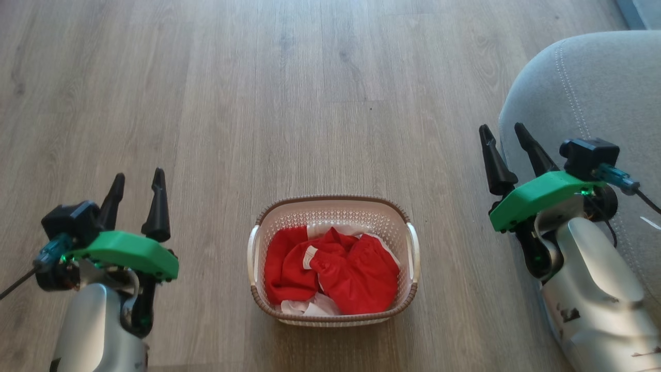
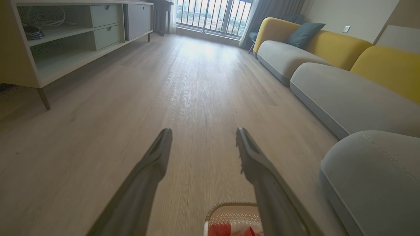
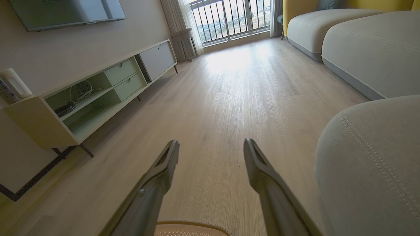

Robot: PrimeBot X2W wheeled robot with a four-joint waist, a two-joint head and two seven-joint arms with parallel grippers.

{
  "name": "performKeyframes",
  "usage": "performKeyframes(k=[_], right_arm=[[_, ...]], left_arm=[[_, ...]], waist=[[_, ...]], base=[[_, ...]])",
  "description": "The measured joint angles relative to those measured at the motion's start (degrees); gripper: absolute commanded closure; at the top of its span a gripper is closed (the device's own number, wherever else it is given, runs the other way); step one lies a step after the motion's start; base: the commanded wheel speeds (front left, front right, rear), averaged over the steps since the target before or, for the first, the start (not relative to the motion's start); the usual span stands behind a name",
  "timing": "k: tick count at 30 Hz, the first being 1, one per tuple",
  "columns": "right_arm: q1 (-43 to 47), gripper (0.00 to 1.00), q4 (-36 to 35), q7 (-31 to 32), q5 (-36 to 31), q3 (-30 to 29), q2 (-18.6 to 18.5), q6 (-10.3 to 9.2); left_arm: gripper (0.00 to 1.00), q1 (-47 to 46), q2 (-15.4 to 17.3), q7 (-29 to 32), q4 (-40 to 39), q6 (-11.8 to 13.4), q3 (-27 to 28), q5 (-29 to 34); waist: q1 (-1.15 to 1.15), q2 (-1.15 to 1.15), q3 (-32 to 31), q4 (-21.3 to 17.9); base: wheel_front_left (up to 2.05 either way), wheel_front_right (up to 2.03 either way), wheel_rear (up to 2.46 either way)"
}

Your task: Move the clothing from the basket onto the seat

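A cream perforated basket (image 1: 334, 209) with a brown rim stands on the wooden floor between my arms, and its rim also shows low in the left wrist view (image 2: 229, 206) and the right wrist view (image 3: 193, 224). Crumpled red clothing (image 1: 335, 268) with white trim fills it. The grey seat (image 1: 583, 88) rises at the right, with pale stitching, and appears as well in the left wrist view (image 2: 377, 170) and the right wrist view (image 3: 370, 157). My left gripper (image 1: 138, 176) hovers open, left of the basket. My right gripper (image 1: 502, 128) hovers open beside the seat's rounded corner. Both hold nothing.
A long low media cabinet (image 3: 108, 88) runs along the wall, a TV (image 3: 65, 13) above it. More grey sofa cushions (image 2: 347, 98) with yellow backs (image 2: 387, 65) stretch toward a railed window (image 2: 213, 14). Bare wooden floor (image 1: 310, 93) lies ahead of the basket.
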Motion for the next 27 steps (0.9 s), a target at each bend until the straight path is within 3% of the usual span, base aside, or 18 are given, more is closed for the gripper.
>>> performKeyframes(k=[18, 27], right_arm=[[-5.43, 0.0, 3.0, -3.03, -11.49, 2.16, -1.55, 0.0], [-5.95, 0.0, 2.12, -3.11, -12.35, 1.24, -1.55, 0.02]], left_arm=[[0.0, -4.03, -0.01, -3.03, 0.83, -0.02, 0.34, 12.99], [0.0, -4.1, -0.1, -3.03, 0.83, -0.02, 0.43, 13.37]], waist=[[0.0, 0.0, 1.37, -0.02], [0.0, 0.0, 2.44, -0.07]], base=[[0.0, 0.0, 0.0], [0.0, 0.0, 0.0]])
